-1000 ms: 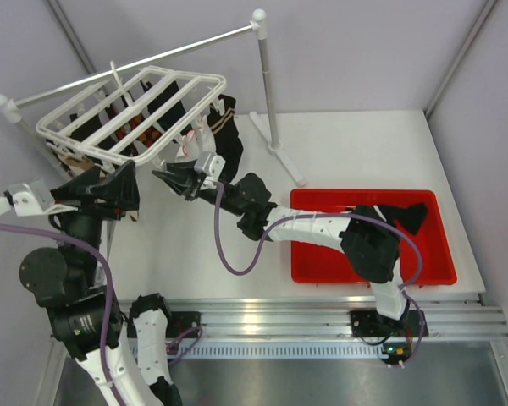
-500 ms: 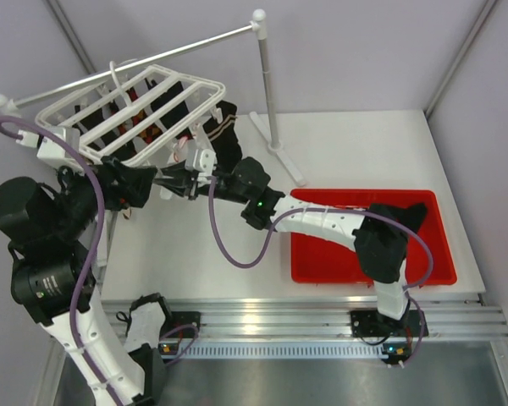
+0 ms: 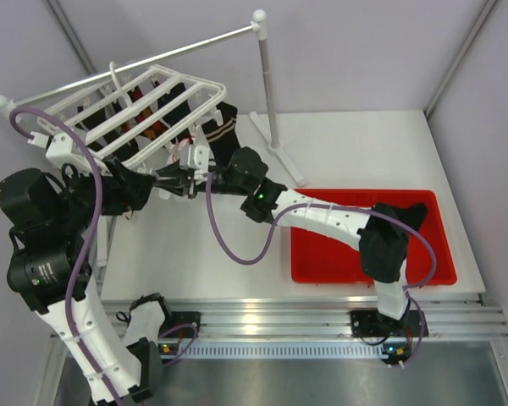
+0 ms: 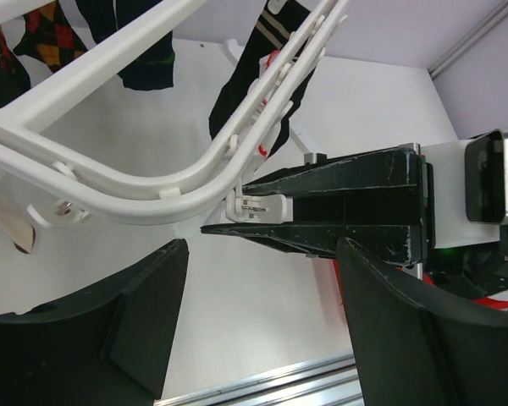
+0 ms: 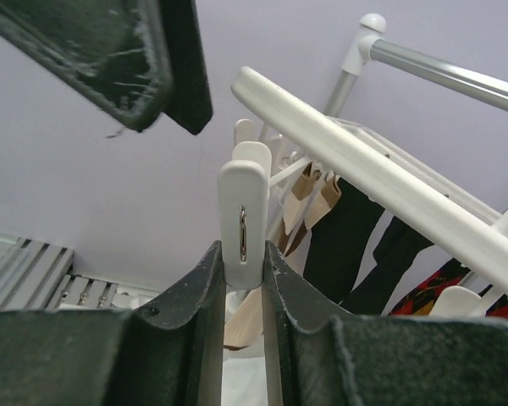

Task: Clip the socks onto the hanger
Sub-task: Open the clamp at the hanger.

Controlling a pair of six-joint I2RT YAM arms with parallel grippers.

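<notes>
The white hanger (image 3: pixel 144 106) hangs from the grey rail at the back left. A black striped sock (image 3: pixel 226 135) is clipped at its right corner, and several more socks hang under the slats. My right gripper (image 3: pixel 171 176) is shut on a white clip (image 5: pixel 243 211) dangling from the hanger's near edge; the clip also shows in the left wrist view (image 4: pixel 252 205). My left gripper (image 3: pixel 135 188) is open and empty, right beside that clip, and its jaws stand wide apart (image 4: pixel 262 330). Another black sock (image 3: pixel 406 216) lies in the red tray.
The grey rail stand (image 3: pixel 267 85) stands at the back, with its foot on the white table (image 3: pixel 364 144). A red tray (image 3: pixel 440 262) sits at the right front. Purple cables loop off both arms. Grey walls close in the left and back sides.
My left arm has come down and swung its gripper right, under the hanger's edge next to the right gripper. My right gripper shifted slightly left and still pinches the clip.
</notes>
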